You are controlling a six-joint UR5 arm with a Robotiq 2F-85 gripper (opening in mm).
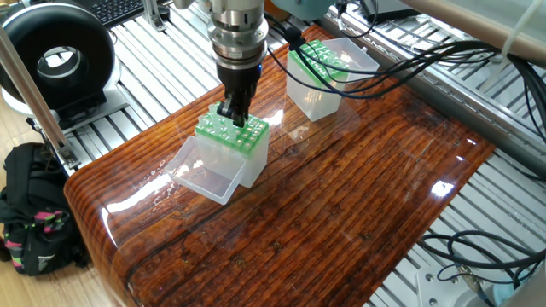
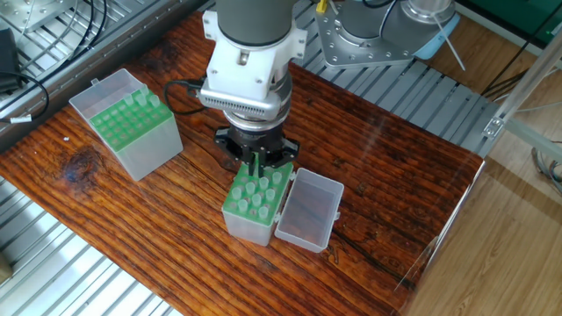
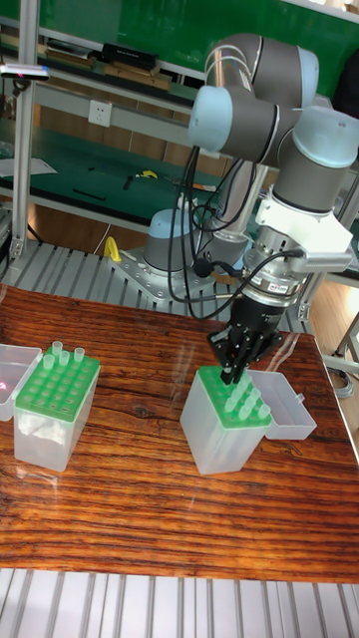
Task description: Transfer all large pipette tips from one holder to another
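Observation:
My gripper [image 1: 232, 111] [image 2: 256, 163] [image 3: 232, 377] points straight down over the far edge of the near holder [image 1: 247, 152] [image 2: 241, 224] [image 3: 214, 439], a clear box with a green rack. Its fingers are shut on a large pipette tip [image 2: 256, 161] whose lower part still sits in the rack. Several more tips [image 2: 255, 195] [image 3: 244, 404] stand in this rack. The other holder [image 1: 314, 98] [image 2: 140, 149] [image 3: 45, 429] stands apart, with a few tips [image 2: 136, 104] [image 3: 62, 351] in its back rows.
Each holder's clear hinged lid lies open beside it: near lid [image 1: 205, 170] [image 2: 309, 209], other lid [image 1: 354, 53] [image 2: 105, 88]. A black round device [image 1: 55, 55] and a backpack [image 1: 30, 209] sit off the table's left. Cables [image 1: 409, 60] hang behind; the robot base [image 2: 386, 31] is bolted nearby.

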